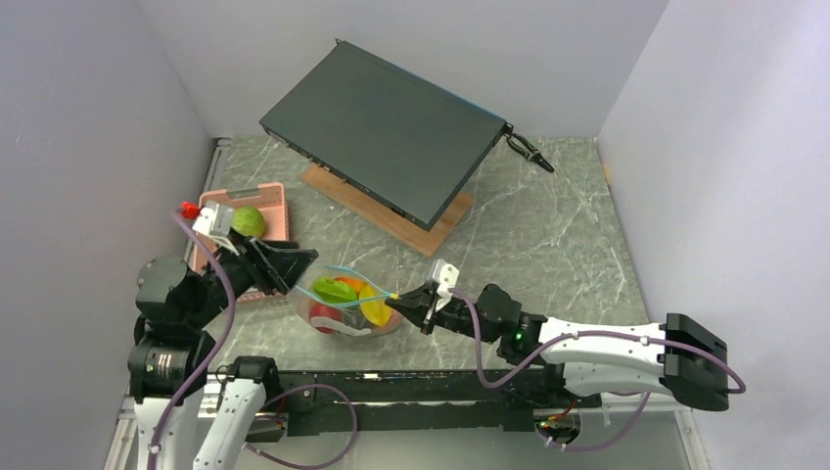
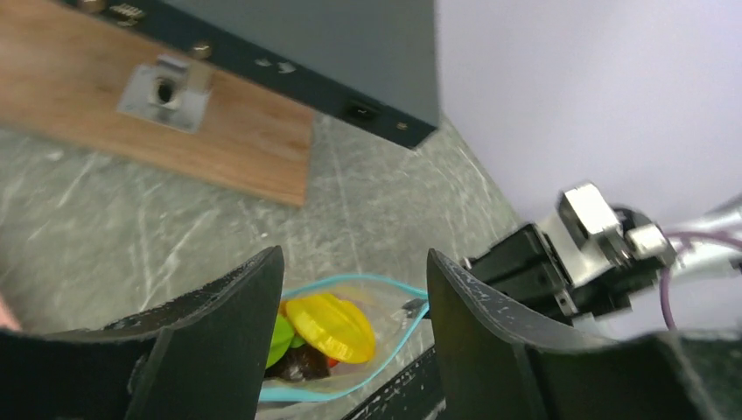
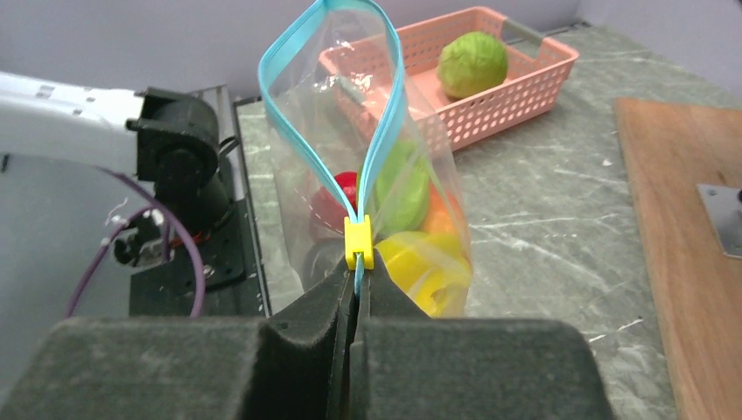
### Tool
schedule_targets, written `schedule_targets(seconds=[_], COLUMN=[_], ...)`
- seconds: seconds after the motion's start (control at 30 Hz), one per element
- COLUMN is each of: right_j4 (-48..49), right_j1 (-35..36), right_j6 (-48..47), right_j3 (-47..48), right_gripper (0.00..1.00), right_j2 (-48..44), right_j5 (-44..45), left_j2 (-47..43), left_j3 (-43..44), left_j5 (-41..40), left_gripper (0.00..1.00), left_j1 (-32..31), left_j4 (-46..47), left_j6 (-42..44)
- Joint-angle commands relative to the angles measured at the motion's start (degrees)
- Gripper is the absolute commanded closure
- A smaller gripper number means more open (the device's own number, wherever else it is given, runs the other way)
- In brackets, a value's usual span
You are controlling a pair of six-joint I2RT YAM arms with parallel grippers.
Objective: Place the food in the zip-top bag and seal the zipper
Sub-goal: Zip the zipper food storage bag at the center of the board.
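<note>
Near the front edge, the right gripper is pinching the teal zipper strip of the clear crinkly plastic bag; the left gripper is gaping wide.

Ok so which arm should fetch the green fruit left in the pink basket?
Left. The left gripper is open beside the basket; the right gripper is shut on the zipper.

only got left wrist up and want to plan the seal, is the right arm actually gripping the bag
Observer: yes, the right fingers are shut on the teal zipper, just below its yellow slider.
Operator: mouth closed yet
Observer: no, above the slider the zipper loops wide open.
Operator: any food left outside
Observer: one green toy fruit sits in the pink basket.
</note>
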Motion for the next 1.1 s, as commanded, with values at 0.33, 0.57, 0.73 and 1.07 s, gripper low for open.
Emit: schedule_targets(seconds=[0.33,0.57,0.73,1.07], right_j4=[-10.5,-11.6,-13.1,-13.4], right_j1=[-5.1,-5.5,-6.1,-7.1], right_j6=[6.6,7.7,8.3,10.9], right_j3=[3.6,4.1,5.4,6.2], right_gripper=[1.0,1.0,1.0,1.0], right_j2=[-3.1,-5.3,-6.5,-5.9], right_j5=[-15.8,-13.9,-15.1,-17.9], left_j2=[18.7,22.4,25.8,30.7], left_j3=[6.1,0.5,0.0,-0.6], left_j5=[-0.9,3.3,12.0,15.3], left_gripper=[0.33,0.4,0.49,0.54], left_j1=[-28.9,-37.7,-39.3,-41.9], left_j4=[4.1,11.4,12.6,10.7], left_j6=[24.8,30.8,37.0,42.8])
